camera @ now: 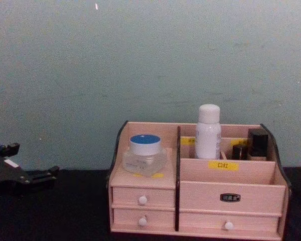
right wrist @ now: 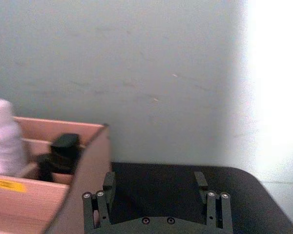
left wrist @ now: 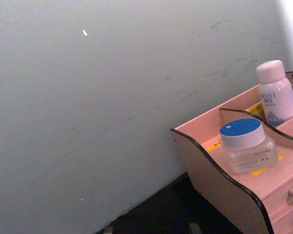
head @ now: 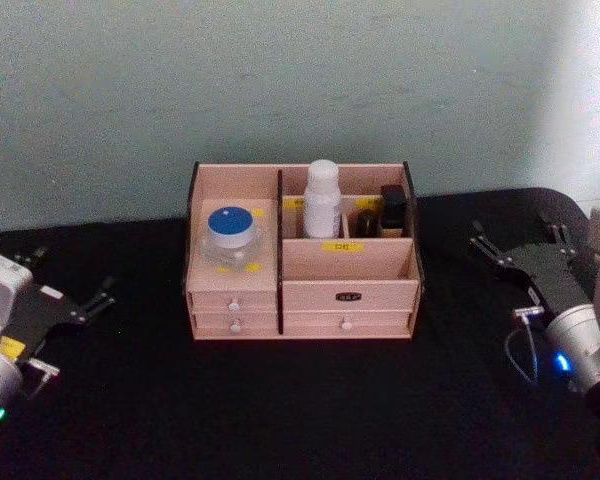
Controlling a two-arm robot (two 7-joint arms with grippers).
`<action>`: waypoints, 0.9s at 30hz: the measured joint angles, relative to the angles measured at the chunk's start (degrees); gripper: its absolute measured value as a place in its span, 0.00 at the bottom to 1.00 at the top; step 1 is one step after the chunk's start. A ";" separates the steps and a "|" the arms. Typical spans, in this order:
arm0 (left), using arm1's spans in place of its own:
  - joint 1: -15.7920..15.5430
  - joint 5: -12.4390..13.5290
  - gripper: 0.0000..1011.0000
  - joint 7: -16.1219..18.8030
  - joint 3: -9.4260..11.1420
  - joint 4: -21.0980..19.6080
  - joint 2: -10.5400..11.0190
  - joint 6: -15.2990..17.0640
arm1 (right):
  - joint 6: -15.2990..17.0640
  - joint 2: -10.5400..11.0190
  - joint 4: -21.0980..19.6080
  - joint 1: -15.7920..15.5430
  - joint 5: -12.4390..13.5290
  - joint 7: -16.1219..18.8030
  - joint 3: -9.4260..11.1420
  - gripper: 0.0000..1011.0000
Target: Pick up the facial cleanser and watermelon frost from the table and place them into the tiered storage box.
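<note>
The tiered storage box (head: 310,295) stands at the middle back of the black table. The facial cleanser (head: 322,198) stands upright in a rear compartment right of the divider. On the left shelf above the drawers sits the watermelon frost (head: 231,232). My left gripper (head: 72,275) rests open and holding nothing at the table's left, well away from the box. My right gripper (head: 518,235) is moving, open and holding nothing at the right. The left wrist view shows the watermelon frost (left wrist: 244,141) and the facial cleanser (left wrist: 275,92) in the storage box (left wrist: 219,180). The right gripper (right wrist: 155,181) has nothing between its fingers.
Small black bottles (head: 382,212) stand in the box's rear right compartment, beside the cleanser. A pale wall rises directly behind the box. Bare black tabletop (head: 300,400) spreads in front of the box and between it and each gripper.
</note>
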 joint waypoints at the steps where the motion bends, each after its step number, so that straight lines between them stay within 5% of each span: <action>1: 0.00 0.00 0.99 0.00 0.00 0.00 0.00 0.00 | 0.00 0.00 0.00 0.00 0.00 0.00 0.00 0.99; 12: 0.00 0.00 0.99 0.00 0.00 0.00 0.00 0.00 | -0.68 -3.33 7.19 2.83 -8.09 -4.71 -1.70 0.99; 27: 0.00 0.00 0.99 0.00 0.00 0.00 0.00 0.00 | -0.68 -3.66 7.80 3.16 -8.85 -4.94 -1.66 0.99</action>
